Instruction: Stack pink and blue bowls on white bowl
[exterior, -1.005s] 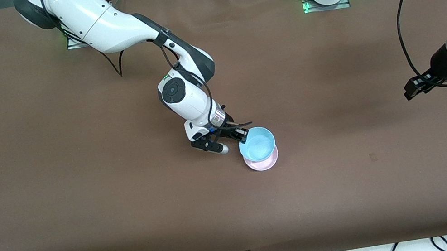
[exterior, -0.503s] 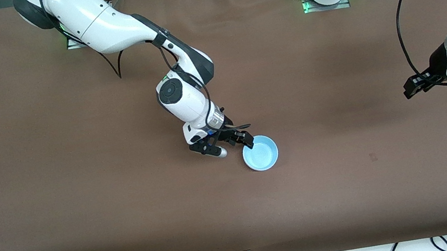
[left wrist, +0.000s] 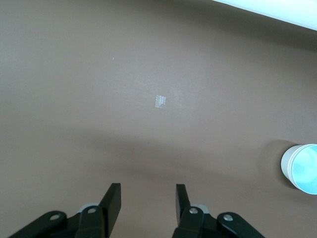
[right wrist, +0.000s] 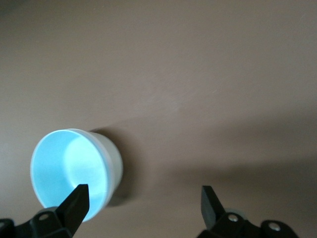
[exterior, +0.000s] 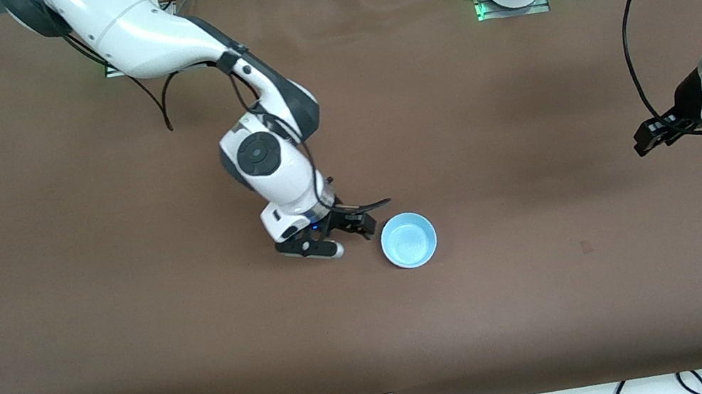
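One bowl shows from above: the blue bowl [exterior: 408, 239], round and light blue, sitting upright near the middle of the brown table [exterior: 120, 281]. In the front view it covers whatever is under it, so no pink or white bowl can be counted there; in the left wrist view the blue bowl [left wrist: 302, 166] shows a paler band below its rim, but whether that is another bowl cannot be told. There are two arms and two grippers. The right gripper [exterior: 334, 234] is low over the table just beside the blue bowl, toward the right arm's end, apart from the rim and holding nothing. In the right wrist view its two fingers [right wrist: 77, 201] are spread wide, with the blue bowl [right wrist: 74, 173] beside one fingertip and bare table between the tips. The left arm waits at its own end of the table, its gripper [exterior: 695, 140] up in the air over bare cloth, well apart from the bowl. In the left wrist view the left gripper [left wrist: 146, 198] has its fingers [left wrist: 112, 198] parted by a moderate gap, empty, over the table, where one small pale mark [left wrist: 160, 101] lies on the cloth.
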`<action>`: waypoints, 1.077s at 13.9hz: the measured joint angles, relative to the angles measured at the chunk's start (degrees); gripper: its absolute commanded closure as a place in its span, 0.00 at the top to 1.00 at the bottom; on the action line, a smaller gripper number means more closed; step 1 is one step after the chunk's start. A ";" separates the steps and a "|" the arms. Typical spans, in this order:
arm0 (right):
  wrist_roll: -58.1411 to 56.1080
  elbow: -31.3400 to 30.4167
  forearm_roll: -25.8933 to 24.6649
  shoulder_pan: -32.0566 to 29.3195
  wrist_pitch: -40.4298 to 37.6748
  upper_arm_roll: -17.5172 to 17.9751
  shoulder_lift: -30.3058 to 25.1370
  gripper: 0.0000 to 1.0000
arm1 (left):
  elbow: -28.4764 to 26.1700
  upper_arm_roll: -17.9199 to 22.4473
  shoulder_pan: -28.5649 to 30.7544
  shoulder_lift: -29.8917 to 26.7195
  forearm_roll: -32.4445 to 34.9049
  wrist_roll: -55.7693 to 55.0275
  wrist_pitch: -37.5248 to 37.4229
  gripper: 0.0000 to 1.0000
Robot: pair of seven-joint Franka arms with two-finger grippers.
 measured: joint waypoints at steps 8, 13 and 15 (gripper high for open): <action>-31.31 0.40 -0.44 -11.62 -28.26 -0.38 -11.21 1.00 | -0.04 0.01 0.01 0.00 0.00 2.05 0.67 0.56; -43.95 0.47 -0.56 -19.46 -40.78 -0.55 -18.71 1.00 | -0.05 0.22 0.66 0.00 0.00 7.47 0.90 0.57; -45.88 0.50 -0.60 -21.98 -46.88 -0.81 -22.07 1.00 | -0.05 0.23 0.74 0.00 0.30 7.91 0.91 0.57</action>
